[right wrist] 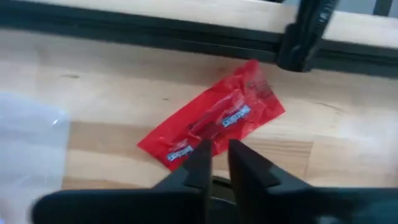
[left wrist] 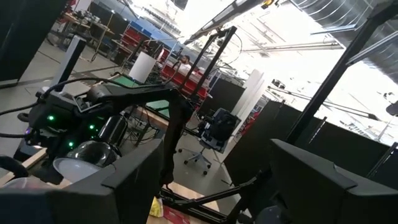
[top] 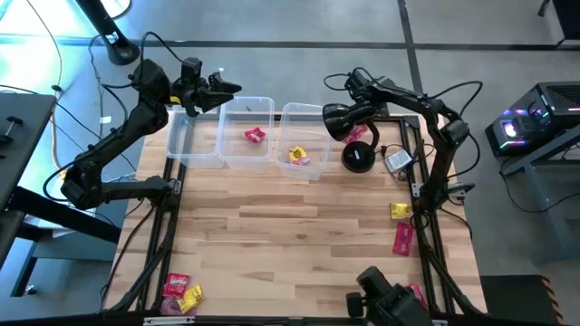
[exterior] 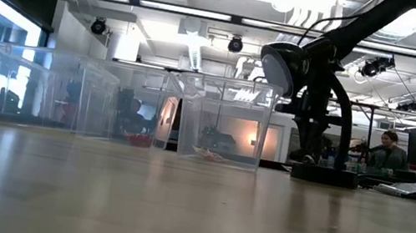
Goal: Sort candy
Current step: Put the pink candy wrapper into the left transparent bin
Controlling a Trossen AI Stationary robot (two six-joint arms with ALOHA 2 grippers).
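R gripper (right wrist: 217, 152) points down at the table (right wrist: 348, 155), fingers drawn almost together w/ nothing between them, so it isn't carrying anything. Just past its tips lies a red packet (right wrist: 211, 124), flat and slanted on the wood. Probably the next pick, hence the low, centred aim. Beside it is a clear tub wall (right wrist: 31, 137), and beyond it the frame rail (right wrist: 155, 28).

Black lamp (top: 343, 120) crowds this spot, which may explain the steep approach. Further off, the right tub (top: 304, 107) holds a yellow candy (top: 297, 156) and the middle tub (top: 246, 98) a pink-red one (top: 256, 135), i.e. sorted by colour.

Unsorted candy sits well away: three at the R table edge (top: 401, 225) and a pile at the near-left corner (top: 181, 292).

L gripper (top: 225, 89) hangs high over the tubs, spread wide, empty.
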